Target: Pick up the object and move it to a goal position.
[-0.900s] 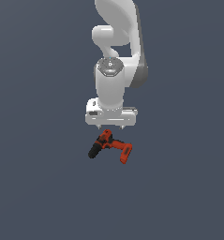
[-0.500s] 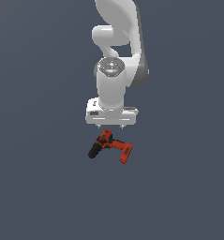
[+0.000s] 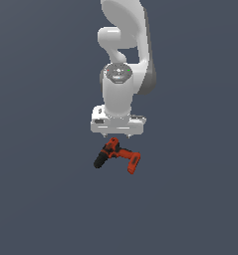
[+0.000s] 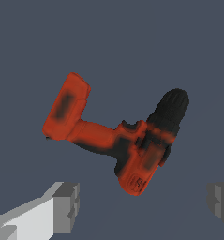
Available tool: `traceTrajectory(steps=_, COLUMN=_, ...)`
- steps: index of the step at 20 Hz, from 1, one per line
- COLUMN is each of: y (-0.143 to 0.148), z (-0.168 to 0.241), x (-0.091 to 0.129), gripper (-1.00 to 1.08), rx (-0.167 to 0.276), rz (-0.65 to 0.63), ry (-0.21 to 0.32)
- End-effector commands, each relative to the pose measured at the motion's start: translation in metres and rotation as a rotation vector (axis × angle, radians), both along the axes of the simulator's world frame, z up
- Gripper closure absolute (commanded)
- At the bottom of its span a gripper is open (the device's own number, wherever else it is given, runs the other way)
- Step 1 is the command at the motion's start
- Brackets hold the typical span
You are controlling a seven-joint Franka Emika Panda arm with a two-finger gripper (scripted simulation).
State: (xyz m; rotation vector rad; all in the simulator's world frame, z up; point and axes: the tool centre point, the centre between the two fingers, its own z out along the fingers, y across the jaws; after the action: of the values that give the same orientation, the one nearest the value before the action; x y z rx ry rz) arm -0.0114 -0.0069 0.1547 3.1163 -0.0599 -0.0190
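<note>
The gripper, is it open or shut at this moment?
Open. In the wrist view the two fingers stand far apart, and the drill lies between and beyond them, untouched.

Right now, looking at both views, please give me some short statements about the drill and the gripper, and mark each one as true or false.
1. The drill lies on its side on the surface. True.
2. The gripper is closed on the drill. False: in the wrist view its fingers stand wide apart and touch nothing.
3. The drill's chuck tip is black. True.
4. In the exterior view, the battery base points to that view's left. False: it points to that view's right; the chuck points left.
5. The drill is blue. False: it is red-orange with black accents.
</note>
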Motion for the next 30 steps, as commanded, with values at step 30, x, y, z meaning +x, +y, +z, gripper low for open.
traceTrajectory(steps=30, y=-0.064, z=-0.092, x=0.034, gripper=-1.0, rx=-0.115, rz=-0.332, ry=-0.326)
